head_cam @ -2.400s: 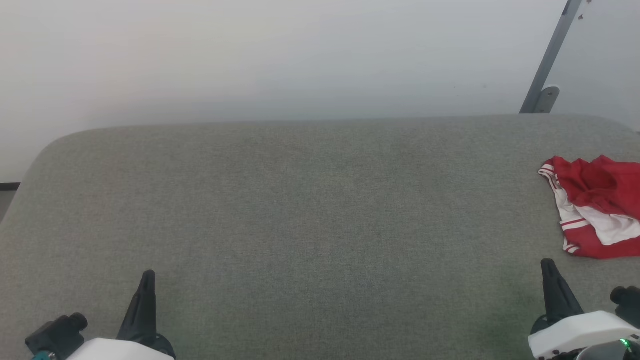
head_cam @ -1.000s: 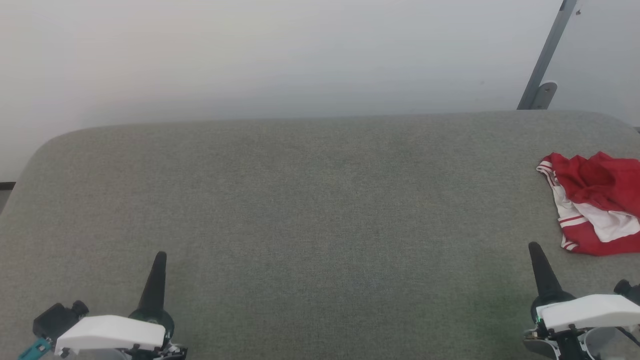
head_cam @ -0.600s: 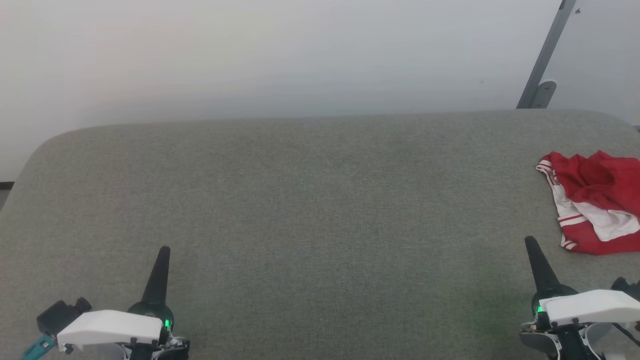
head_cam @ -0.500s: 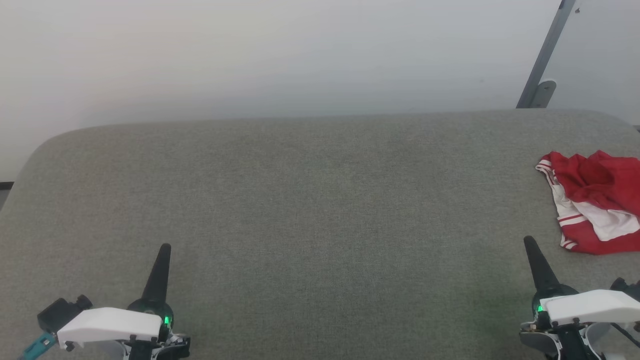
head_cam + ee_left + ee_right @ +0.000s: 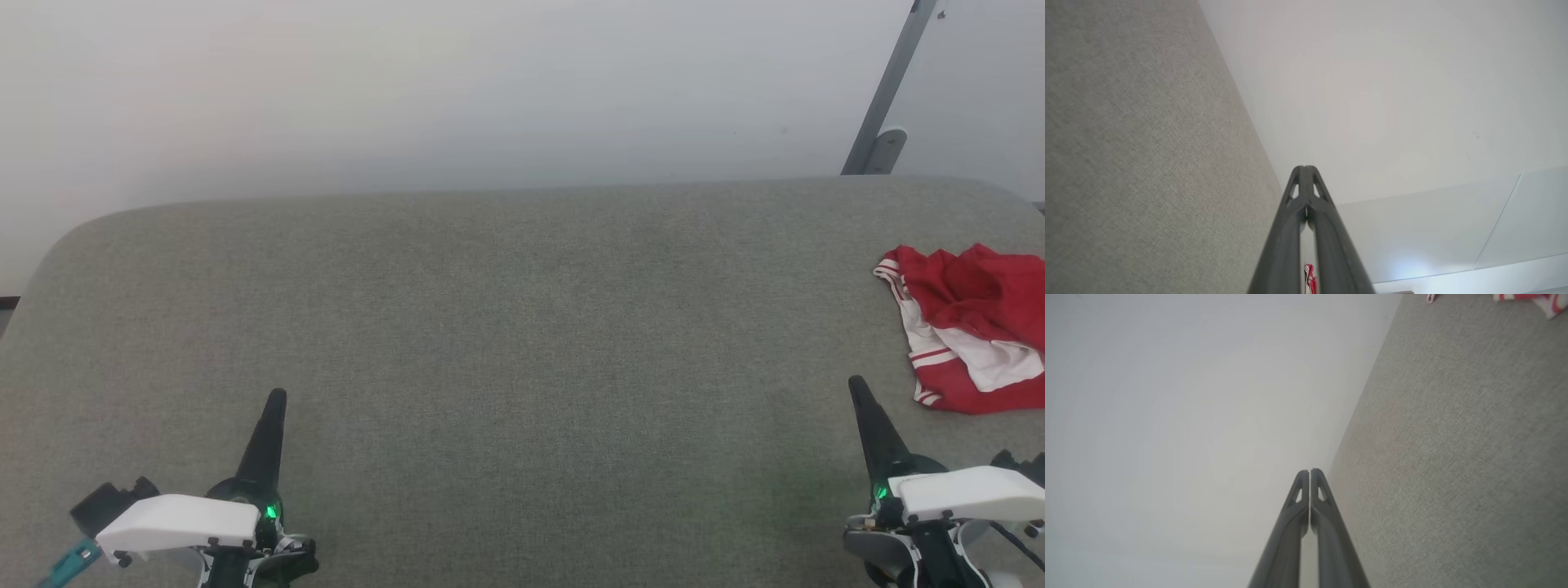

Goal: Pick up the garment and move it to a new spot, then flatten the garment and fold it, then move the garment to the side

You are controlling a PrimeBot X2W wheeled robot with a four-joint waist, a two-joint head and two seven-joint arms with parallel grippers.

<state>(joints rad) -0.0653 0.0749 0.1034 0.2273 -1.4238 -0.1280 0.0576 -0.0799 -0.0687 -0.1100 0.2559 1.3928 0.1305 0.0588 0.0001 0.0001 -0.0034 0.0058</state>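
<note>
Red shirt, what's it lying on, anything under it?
The shirt lies crumpled on the grey fabric surface, which shows around its visible edges. Anything beneath its folds is covered, and its right part runs out of view.

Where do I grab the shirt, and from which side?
Probably the bunched red ridge along the far part of the shirt, from above with the right gripper, which is nearest. That ridge stands up off the surface; the white sleeve lies flat. The gripper is shut, so open first.

Beyond your right gripper [image 5: 856, 387] a grey post [image 5: 891, 80] slants up the white wall [image 5: 408, 98]; grey upholstery [image 5: 522, 327] spreads beneath.
</note>
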